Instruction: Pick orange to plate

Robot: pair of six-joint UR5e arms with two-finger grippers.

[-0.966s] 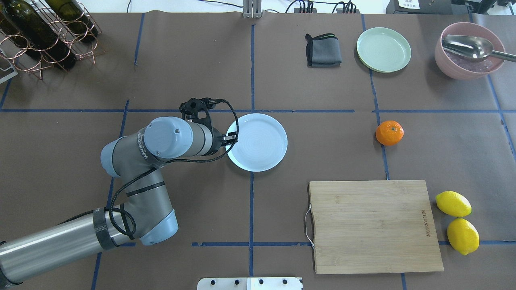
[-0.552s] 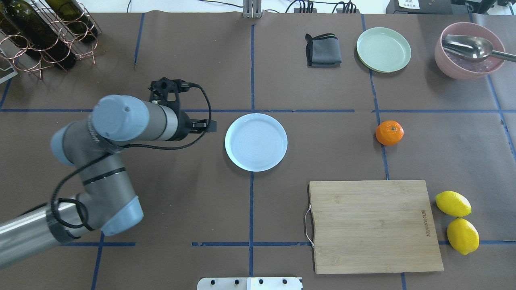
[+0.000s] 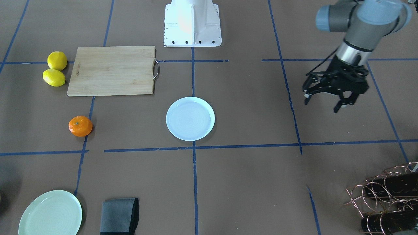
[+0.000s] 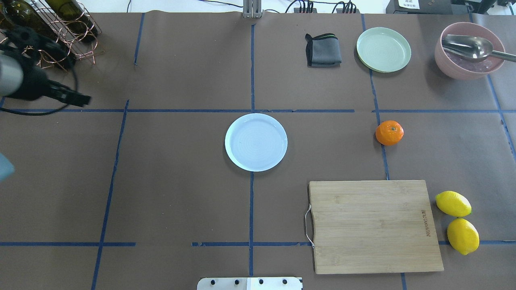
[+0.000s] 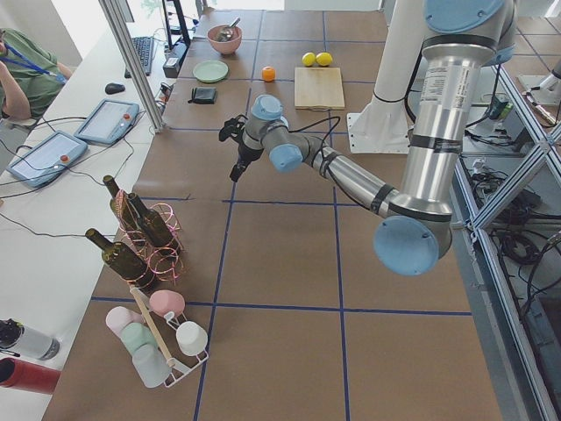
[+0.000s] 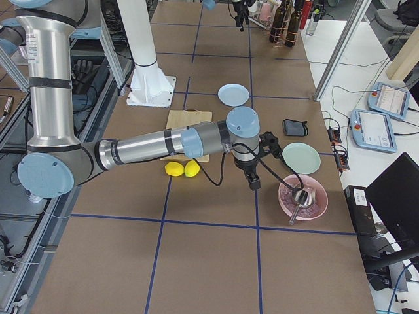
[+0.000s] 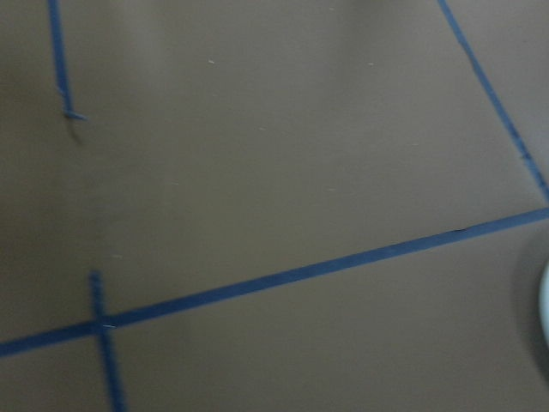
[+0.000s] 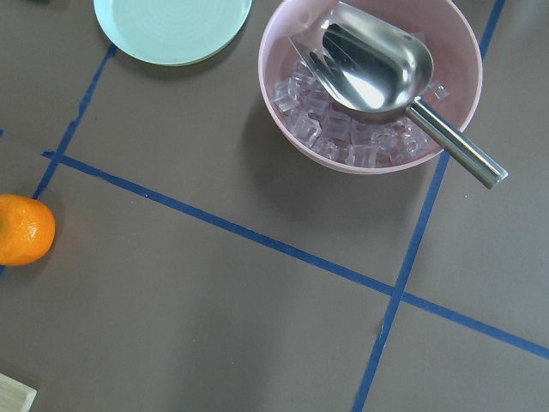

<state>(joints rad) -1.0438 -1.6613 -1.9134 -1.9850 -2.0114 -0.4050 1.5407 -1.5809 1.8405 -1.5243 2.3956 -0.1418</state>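
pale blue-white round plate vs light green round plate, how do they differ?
Colour: the pale blue-white plate is bluish white, the light green plate mint. Place: the blue-white one sits mid-table on the centre tape line; the green one sits at the far side between the folded grey cloth and pink bowl. Shared: both round, rimmed, empty.

Shows orange (image 8: 24, 229) at left edge, on blue tape line (image 8: 257, 240); light green plate (image 8: 171, 26) cropped at top; pink bowl (image 8: 377, 166) holding ice cubes (image 8: 343, 133) and metal scoop (image 8: 369, 64), handle overhanging rim.
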